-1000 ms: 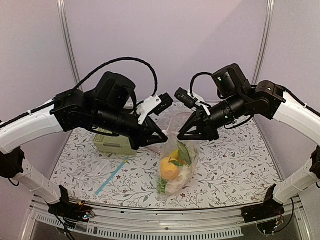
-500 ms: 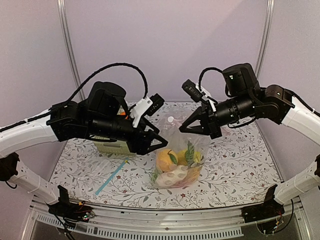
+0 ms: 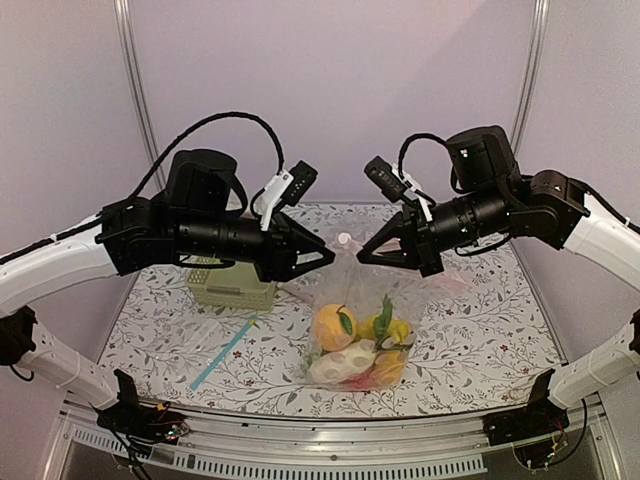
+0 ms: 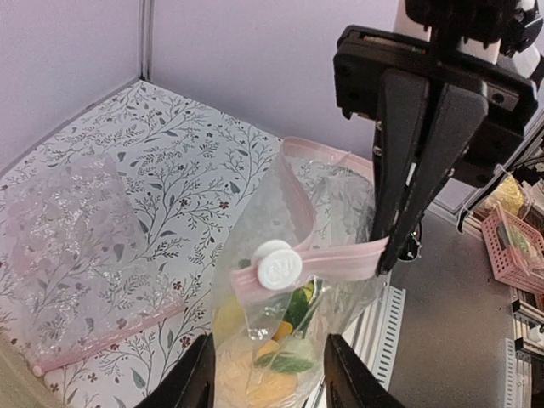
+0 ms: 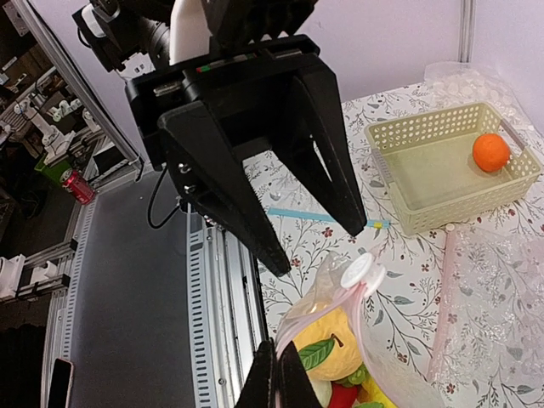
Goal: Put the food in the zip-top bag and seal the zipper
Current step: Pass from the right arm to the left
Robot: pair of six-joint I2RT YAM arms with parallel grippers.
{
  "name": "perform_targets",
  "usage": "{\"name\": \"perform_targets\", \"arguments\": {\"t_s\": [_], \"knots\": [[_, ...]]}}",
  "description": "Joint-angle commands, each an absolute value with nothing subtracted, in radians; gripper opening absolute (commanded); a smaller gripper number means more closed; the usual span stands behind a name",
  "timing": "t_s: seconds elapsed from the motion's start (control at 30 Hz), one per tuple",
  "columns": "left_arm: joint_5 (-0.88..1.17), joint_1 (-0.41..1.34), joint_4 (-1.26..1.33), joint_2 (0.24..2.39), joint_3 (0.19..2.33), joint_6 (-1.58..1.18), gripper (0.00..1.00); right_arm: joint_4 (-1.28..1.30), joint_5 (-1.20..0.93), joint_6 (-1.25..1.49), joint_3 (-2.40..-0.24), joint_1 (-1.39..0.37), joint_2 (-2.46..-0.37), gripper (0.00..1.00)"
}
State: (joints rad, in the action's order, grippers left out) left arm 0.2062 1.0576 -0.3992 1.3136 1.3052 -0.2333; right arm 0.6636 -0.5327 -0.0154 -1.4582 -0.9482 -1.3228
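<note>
The pink zipper [image 4: 336,257] of the bag [image 3: 368,298] is pinched by the right gripper [image 4: 388,255]. The left gripper [image 5: 327,246] is held spread close by. Food [image 3: 333,326] is seen inside.

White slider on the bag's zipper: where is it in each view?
Top external: slider at centre, atop the zip-top bag.
Left wrist: slider just below centre, on the pink zipper, left of the right claw pinching it.
Right wrist: slider right of centre, lower half.
Shared landmark: the zip-top bag.
</note>
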Motion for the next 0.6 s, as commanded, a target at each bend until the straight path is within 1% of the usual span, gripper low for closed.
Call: {"name": "perform_targets", "arguments": {"t_s": [0.0, 0.03, 0.13, 0.37, 0.47, 0.57], "knots": [[0.343, 1.027, -0.344, 1.338, 1.29, -0.263, 0.39, 0.615, -0.552, -0.006, -1.441, -0.952, -1.309, 0.0], [0.362, 1.026, -0.338, 1.343, 1.29, -0.267, 0.36, 0.615, -0.552, -0.006, -1.44, -0.953, -1.308, 0.0], [0.398, 1.023, -0.33, 1.359, 1.294, -0.278, 0.33, 0.616, -0.552, -0.008, -1.437, -0.952, -1.311, 0.0], [0.43, 1.003, -0.312, 1.372, 1.289, -0.288, 0.23, 0.611, -0.559, -0.009, -1.437, -0.952, -1.317, 0.0], [0.439, 0.99, -0.298, 1.374, 1.281, -0.295, 0.22, 0.611, -0.562, -0.008, -1.436, -0.952, -1.316, 0.0], [0.439, 0.973, -0.298, 1.379, 1.271, -0.301, 0.25, 0.611, -0.562, -0.008, -1.436, -0.952, -1.315, 0.0]]}}
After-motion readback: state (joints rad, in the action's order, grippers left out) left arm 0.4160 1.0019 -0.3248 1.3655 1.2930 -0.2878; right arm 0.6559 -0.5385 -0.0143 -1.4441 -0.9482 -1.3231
